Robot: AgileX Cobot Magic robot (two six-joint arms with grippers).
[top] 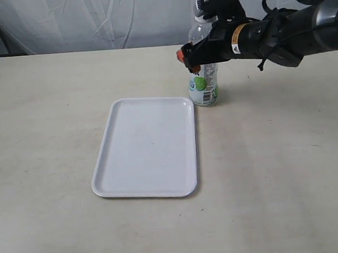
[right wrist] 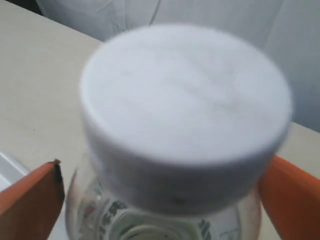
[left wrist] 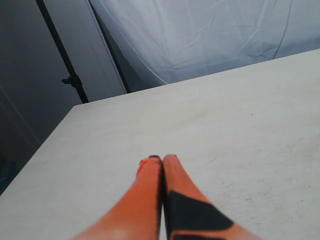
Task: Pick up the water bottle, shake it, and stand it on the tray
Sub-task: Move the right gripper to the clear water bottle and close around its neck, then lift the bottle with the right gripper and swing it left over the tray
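The water bottle (top: 204,90) stands upright on the table, just past the far right corner of the white tray (top: 147,146), which holds nothing. My right gripper (top: 192,63) reaches in from the right at the bottle's shoulder. In the right wrist view the white cap (right wrist: 185,95) fills the frame, and the right gripper (right wrist: 160,200) has an orange finger (right wrist: 30,200) on either side of the clear body, with a thin gap at one side. It is open around the bottle. My left gripper (left wrist: 161,159) is shut on nothing above bare table and is out of the exterior view.
The pale table (top: 278,170) stretches around the tray on all sides. A white cloth backdrop (top: 119,19) hangs behind the table's far edge. A dark stand pole (left wrist: 65,65) shows beyond the table's corner in the left wrist view.
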